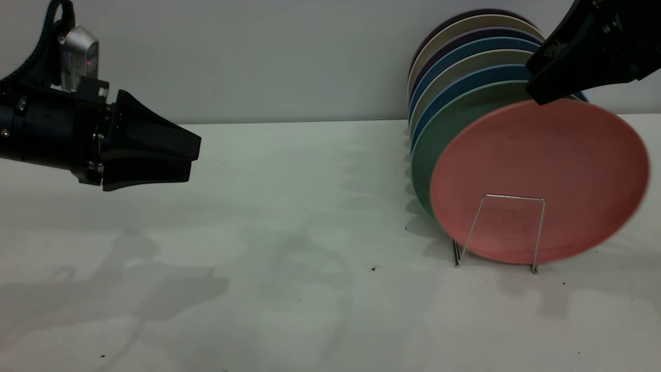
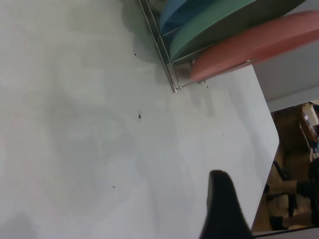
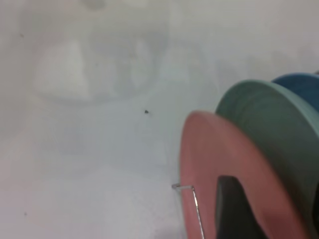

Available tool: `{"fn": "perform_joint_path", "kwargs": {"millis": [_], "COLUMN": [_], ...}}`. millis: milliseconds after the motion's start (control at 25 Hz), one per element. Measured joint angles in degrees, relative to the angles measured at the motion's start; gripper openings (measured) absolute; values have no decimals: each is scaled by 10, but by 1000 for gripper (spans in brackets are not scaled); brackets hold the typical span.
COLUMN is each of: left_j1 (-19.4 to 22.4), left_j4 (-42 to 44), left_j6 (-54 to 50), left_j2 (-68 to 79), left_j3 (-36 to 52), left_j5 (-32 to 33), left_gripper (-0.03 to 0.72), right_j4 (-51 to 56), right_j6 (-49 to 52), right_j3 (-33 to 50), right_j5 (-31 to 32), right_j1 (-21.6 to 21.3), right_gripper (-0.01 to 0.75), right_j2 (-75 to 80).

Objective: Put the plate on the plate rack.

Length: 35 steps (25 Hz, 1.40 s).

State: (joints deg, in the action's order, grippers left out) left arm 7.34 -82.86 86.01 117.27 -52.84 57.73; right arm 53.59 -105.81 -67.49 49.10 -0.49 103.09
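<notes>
The pink plate (image 1: 539, 181) stands nearly upright in the front slot of the wire rack (image 1: 508, 230), its lower edge down behind the front loop and its face leaning back against the green plate (image 1: 454, 129) behind it. It sits directly below my right gripper (image 1: 552, 85), whose tips meet its top rim. From my right wrist I see one of my fingers (image 3: 234, 209) lying dark against the pink face, but the other finger is hidden behind the plate, so I cannot tell whether my jaws pinch the rim or have let go of it.

Behind the green plate a row of blue and pale plates (image 1: 465, 57) fills the rest of the rack, all farther from me than the pink one.

My left gripper (image 1: 188, 155) hangs well apart from the rack, out over bare table (image 1: 289, 217), its jaws closed together and holding nothing. It plays no part here.

I judge this to be the last step: the plate is seated, or very nearly so, and what remains is release. The next move calls for opening my right jaws gently and lifting straight up, away from the rim, without dragging the plate forward over the low loop. The plate looks tilted, so I should check that it rests steadily before I withdraw.
</notes>
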Motion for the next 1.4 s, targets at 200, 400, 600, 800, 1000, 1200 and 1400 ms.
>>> {"fn": "perform_joint_path", "kwargs": {"millis": [200,400,600,800,1000,1200,1400], "left_j1": [0,0,0,0,0,0,0], "left_j4": [-4,-8,-26,-1,133,388,612], "left_j6": [4,4,4,-18,-182,-460,-643], "left_j2": [0,0,-5,-56,-148,-219,-274], "left_j3": [0,0,0,0,0,0,0], "left_j5": [0,0,-27,-130,-249,-250,-194], "left_gripper": [497,497,497,497,497,497,497], "right_j4": [0,0,-4,-85,-215,-331,-394], "right_j6": [33,111,292,550,738,834,875], "right_j3": [0,0,0,-14,-19,-19,-19], "right_j5": [0,0,-1,11,34,93,137], "right_j1": [0,0,0,0,0,0,0], "right_gripper": [397,398,398,398,399,399,399], "right_j2": [0,-2,-20,-35,-40,-42,-81]}}
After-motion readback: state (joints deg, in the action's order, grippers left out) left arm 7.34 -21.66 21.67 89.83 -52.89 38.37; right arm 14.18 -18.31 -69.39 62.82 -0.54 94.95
